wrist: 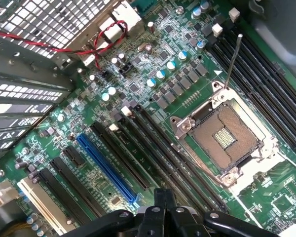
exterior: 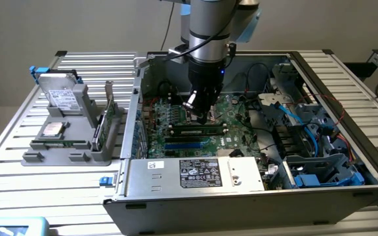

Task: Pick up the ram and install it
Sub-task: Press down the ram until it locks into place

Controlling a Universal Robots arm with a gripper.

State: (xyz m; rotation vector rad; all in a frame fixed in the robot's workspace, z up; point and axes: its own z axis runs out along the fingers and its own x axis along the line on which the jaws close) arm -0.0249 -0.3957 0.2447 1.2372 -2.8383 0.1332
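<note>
A thin green ram (exterior: pixel 57 144) lies flat along the front of the grey holder (exterior: pixel 38 158), outside the case on the exterior view's left. My gripper (exterior: pixel 201 118) hangs inside the open computer case (exterior: pixel 241 206), low over the motherboard (exterior: pixel 175 118), far from that stick. Its fingers (wrist: pixel 163 197) are shut, and nothing shows between them. They hover over the long black slots (wrist: pixel 158 143) beside the open processor socket (wrist: pixel 227 136). A long dark strip (exterior: pixel 199 131) with white end clips sits in the slot row just in front of the gripper; I cannot tell whether it is a stick.
The holder also carries a card with a metal bracket (exterior: pixel 107 115), a silver chip (exterior: pixel 52 129) and a drive (exterior: pixel 64 96). Cables (exterior: pixel 307 123), a drive cage (exterior: pixel 320 172) and the power supply (exterior: pixel 196 173) crowd the case. A blue slot (wrist: pixel 106 168) and red wires (wrist: pixel 64 47) lie nearby.
</note>
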